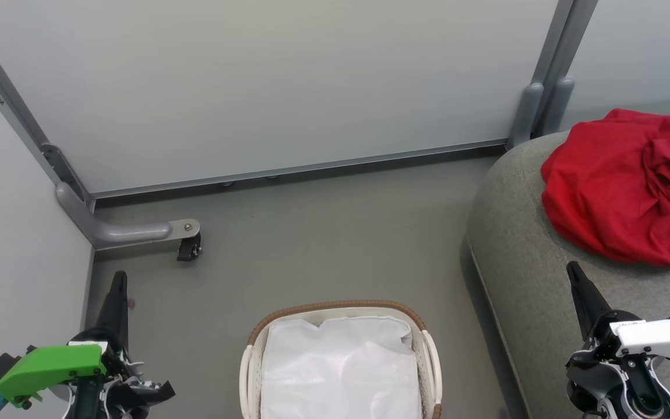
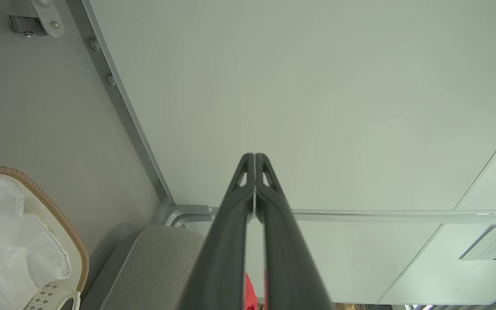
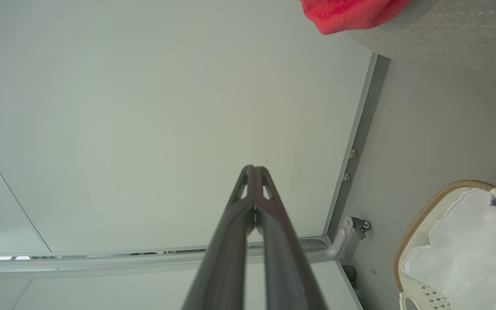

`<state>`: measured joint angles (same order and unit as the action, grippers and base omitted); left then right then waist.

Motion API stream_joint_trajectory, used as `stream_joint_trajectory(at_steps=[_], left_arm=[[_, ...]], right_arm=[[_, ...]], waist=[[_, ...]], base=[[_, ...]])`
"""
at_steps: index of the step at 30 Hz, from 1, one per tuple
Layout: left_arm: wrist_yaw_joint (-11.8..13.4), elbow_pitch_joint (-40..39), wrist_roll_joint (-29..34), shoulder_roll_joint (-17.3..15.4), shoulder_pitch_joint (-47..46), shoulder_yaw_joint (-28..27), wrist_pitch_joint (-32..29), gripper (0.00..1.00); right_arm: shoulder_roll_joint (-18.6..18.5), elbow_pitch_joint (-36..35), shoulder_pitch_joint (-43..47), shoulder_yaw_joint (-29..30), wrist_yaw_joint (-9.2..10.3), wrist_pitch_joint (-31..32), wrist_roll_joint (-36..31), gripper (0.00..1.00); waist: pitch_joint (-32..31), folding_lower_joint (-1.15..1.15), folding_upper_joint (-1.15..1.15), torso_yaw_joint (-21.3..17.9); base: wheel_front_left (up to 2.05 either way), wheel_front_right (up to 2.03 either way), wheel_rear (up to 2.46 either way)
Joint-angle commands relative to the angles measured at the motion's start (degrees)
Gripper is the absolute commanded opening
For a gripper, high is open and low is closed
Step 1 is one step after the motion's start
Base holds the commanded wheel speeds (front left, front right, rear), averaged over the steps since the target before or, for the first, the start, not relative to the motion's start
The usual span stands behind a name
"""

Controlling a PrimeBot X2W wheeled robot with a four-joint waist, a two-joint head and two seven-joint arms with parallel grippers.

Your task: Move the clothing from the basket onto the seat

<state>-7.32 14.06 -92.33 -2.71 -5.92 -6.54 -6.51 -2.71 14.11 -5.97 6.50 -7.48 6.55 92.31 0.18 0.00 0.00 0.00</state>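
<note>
A heap of red clothing (image 1: 626, 186) lies on the grey seat (image 1: 521, 256) at the right; its edge shows as red clothing (image 3: 351, 15) on the seat (image 3: 446, 30) in the right wrist view. The white basket (image 1: 428, 355) with a brown rim stands on the floor at bottom centre, holding just its white liner (image 1: 341, 366). My left gripper (image 1: 118, 279) is shut and empty at the lower left, left of the basket. My right gripper (image 1: 572, 269) is shut and empty over the seat's front, below the clothing. Both wrist views show closed tips: left gripper (image 2: 254, 156), right gripper (image 3: 253, 168).
Pale partition panels (image 1: 253, 87) close off the back and left, with a grey foot and caster (image 1: 188, 247) jutting onto the floor (image 1: 323, 244). The basket (image 2: 80, 262) and the seat (image 2: 153, 267) also appear in the left wrist view, the basket (image 3: 416, 224) in the right one.
</note>
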Motion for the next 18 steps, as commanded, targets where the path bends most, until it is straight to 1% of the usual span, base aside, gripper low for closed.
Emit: stream_joint_trajectory(at_steps=[1, 18], left_arm=[[-0.34, -0.12, -0.18, -0.31, -0.57, -0.13, -0.23, 0.00], [-0.34, -0.12, -0.19, -0.31, -0.57, -0.12, -0.23, 0.00]], right_arm=[[-0.32, -0.21, -0.45, 0.11, -0.02, 0.17, 0.20, 0.00], [-0.33, -0.21, -0.45, 0.11, -0.02, 0.17, 0.20, 0.00]], waist=[[0.00, 0.00, 0.00, 0.00], [0.00, 0.00, 0.00, 0.00]], base=[[0.00, 0.00, 0.00], [0.00, 0.00, 0.00]])
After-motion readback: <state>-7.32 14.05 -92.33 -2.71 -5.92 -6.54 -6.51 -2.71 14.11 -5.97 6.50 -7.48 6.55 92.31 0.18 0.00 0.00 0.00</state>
